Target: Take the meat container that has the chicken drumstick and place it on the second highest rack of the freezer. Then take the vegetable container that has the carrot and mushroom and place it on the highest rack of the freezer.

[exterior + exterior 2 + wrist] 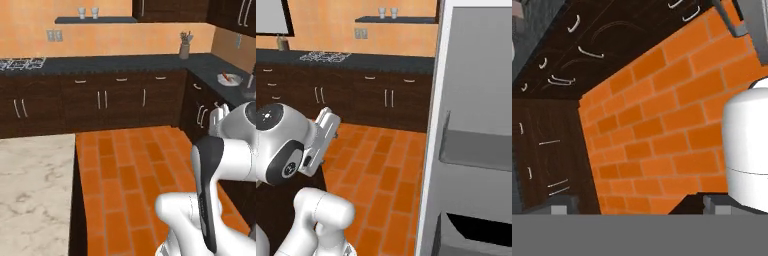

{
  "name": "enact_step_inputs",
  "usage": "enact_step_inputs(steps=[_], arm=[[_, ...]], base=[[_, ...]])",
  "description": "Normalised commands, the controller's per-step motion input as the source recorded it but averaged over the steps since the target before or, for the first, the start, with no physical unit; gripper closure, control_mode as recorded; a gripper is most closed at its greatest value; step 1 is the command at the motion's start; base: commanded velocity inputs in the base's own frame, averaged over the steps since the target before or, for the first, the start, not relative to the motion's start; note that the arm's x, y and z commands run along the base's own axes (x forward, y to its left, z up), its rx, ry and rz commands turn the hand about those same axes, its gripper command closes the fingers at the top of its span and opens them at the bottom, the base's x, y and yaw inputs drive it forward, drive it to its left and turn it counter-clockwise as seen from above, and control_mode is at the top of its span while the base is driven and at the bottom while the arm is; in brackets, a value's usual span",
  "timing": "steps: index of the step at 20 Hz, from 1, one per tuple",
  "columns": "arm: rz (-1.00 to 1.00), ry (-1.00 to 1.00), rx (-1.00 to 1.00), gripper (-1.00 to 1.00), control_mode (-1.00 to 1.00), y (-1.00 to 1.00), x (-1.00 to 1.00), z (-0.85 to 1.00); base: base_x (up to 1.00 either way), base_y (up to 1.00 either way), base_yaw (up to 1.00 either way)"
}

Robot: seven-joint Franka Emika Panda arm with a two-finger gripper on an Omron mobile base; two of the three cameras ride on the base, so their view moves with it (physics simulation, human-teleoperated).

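Note:
My gripper (638,206) is open, its two dark fingertips (560,205) wide apart with nothing between them. It looks down at the orange tiled floor (662,125) and dark cabinets. The arm is folded close to the base (286,145). On the dark counter at the right stands a white container (230,79) holding a small reddish-brown piece, too small to tell for sure as the chicken drumstick. The freezer's open light-grey door (476,100) with its door shelves (476,147) rises at the right. The vegetable container, the carrot, the mushroom and the racks are out of view.
A marble island top (35,195) lies at the lower left. Dark cabinets (100,102) with a black counter run along the back wall, with a utensil jar (185,47) in the corner and a stove grate (325,56). Orange floor lies between them.

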Motion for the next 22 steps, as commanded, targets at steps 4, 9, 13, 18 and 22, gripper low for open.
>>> enact_step_inputs(steps=[4, 9, 13, 18, 22], arm=[[0.0, 0.0, 0.0, -1.0, 1.0, 0.0, 0.0, 0.0], [0.0, 0.0, 0.0, -1.0, 1.0, 0.0, 0.0, 0.0], [0.0, 0.0, 0.0, -1.0, 1.0, 0.0, 0.0, 0.0], [0.0, 0.0, 0.0, -1.0, 1.0, 0.0, 0.0, 0.0], [0.0, 0.0, 0.0, -1.0, 1.0, 0.0, 0.0, 0.0]], base=[[1.0, -0.26, 0.0], [1.0, -0.6, 0.0], [1.0, -0.54, -0.35], [1.0, -0.2, -0.51], [1.0, 0.2, -0.41]])
